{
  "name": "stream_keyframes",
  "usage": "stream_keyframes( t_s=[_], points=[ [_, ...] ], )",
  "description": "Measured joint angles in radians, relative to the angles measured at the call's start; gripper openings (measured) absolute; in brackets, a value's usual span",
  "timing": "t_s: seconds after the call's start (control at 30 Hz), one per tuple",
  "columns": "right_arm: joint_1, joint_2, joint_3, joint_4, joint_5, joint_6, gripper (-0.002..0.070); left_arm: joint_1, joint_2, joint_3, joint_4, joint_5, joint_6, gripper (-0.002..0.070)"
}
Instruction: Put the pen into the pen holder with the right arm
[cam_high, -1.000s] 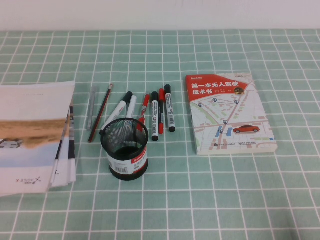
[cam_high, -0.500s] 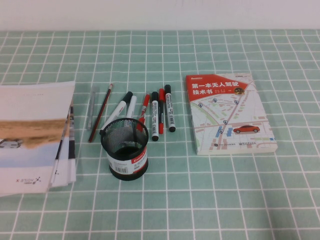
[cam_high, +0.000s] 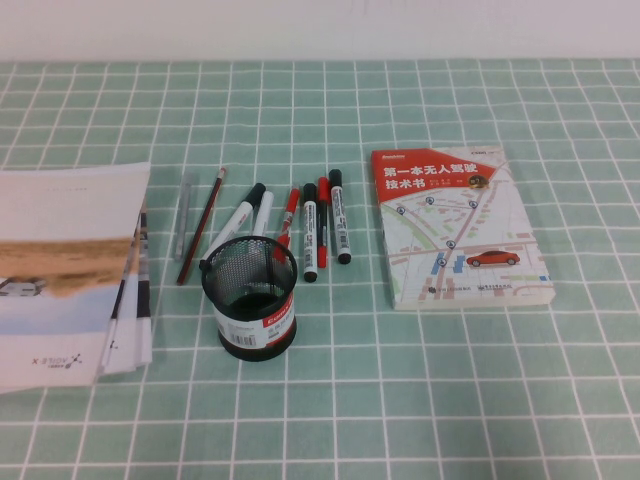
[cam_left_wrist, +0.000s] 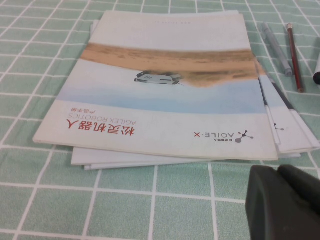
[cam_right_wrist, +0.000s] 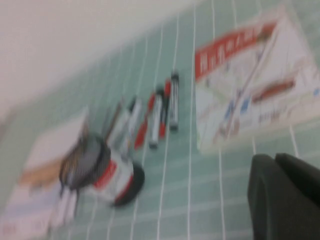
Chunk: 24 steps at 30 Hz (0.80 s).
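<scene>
The pen (cam_high: 340, 215), a white marker with black cap and black tail, lies on the green checked cloth as the rightmost of a row of markers. It also shows in the right wrist view (cam_right_wrist: 174, 102). The black mesh pen holder (cam_high: 250, 297) stands upright in front of the row and holds no pen; the right wrist view shows it too (cam_right_wrist: 100, 170). Neither arm shows in the high view. My right gripper (cam_right_wrist: 274, 159) hangs above the table, shut and empty, well away from the pen. My left gripper (cam_left_wrist: 277, 172) is shut and empty by the magazines.
A book (cam_high: 458, 225) lies right of the markers. A stack of magazines (cam_high: 70, 265) lies at the left. A pencil (cam_high: 200, 225), a grey pen (cam_high: 182, 215), a red-tailed white marker (cam_high: 310, 230) and red-capped pens (cam_high: 323, 205) lie behind the holder.
</scene>
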Motion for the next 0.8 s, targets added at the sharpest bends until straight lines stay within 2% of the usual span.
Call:
stream_keyframes(
  t_s=[0.17,0.4,0.8],
  points=[
    [0.000,0.294,-0.237,-0.140,0.203,0.000,-0.0020,0.000,0.000,0.000,0.000,0.000,0.000,-0.0004],
    [0.024,0.696,-0.543,-0.261,0.337,0.004,-0.0020,0.000,0.000,0.000,0.000,0.000,0.000,-0.0004],
    [0.341,1.258,-1.014,-0.485,0.388,0.158,-0.0020,0.000,0.000,0.000,0.000,0.000,0.000,-0.0004]
  ],
)
